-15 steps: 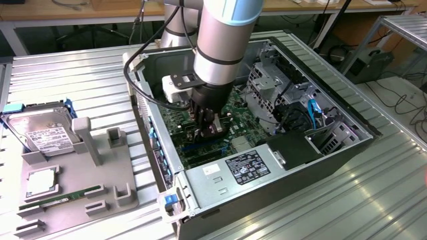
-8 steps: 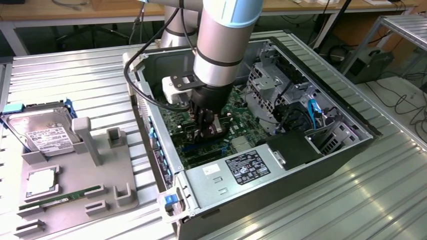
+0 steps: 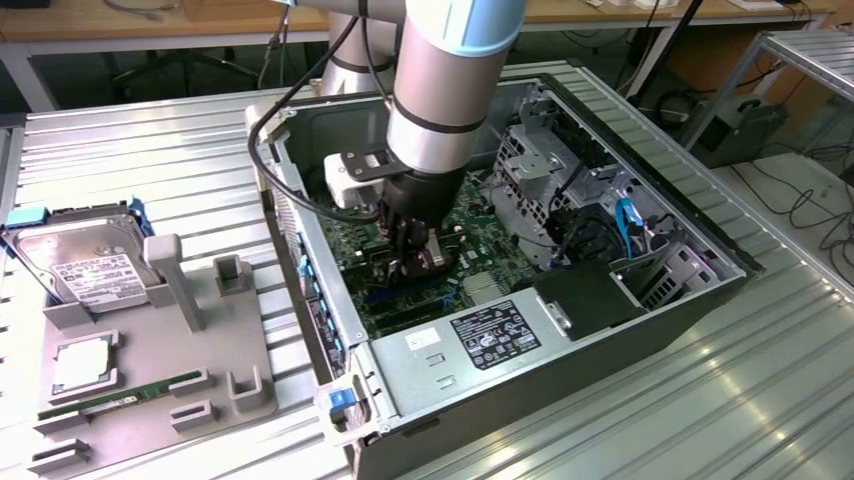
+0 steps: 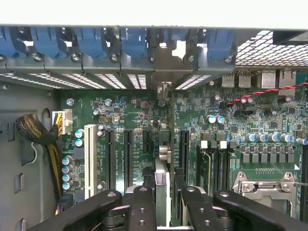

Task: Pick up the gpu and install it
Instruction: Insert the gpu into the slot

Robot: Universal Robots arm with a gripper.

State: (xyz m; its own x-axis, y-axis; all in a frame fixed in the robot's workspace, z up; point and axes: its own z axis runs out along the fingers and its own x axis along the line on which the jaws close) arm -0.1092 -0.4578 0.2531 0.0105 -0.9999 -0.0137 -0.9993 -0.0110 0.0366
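wrist view: closest to the lens, the black two-fingered claw (image 4: 163, 192) is closed on the gpu (image 4: 161, 178), a thin dark card with a silver edge. the card is seen edge-on and stands upright between the fingers, so it sits right inside the claw's grasp, not beside it. i'd judge it is held on edge so that its lower edge can meet a slot. beyond it lies the green motherboard (image 4: 240, 120) with its row of long black expansion slots (image 4: 128, 159). the card lines up with the gap between two of them, though i can't tell whether it touches the board. nearer the lens than the board, blue plastic retaining clips (image 4: 134, 43) line the case's rear wall.

in the exterior view the claw is at frame centre, deep inside the open silver computer case (image 3: 561, 380).
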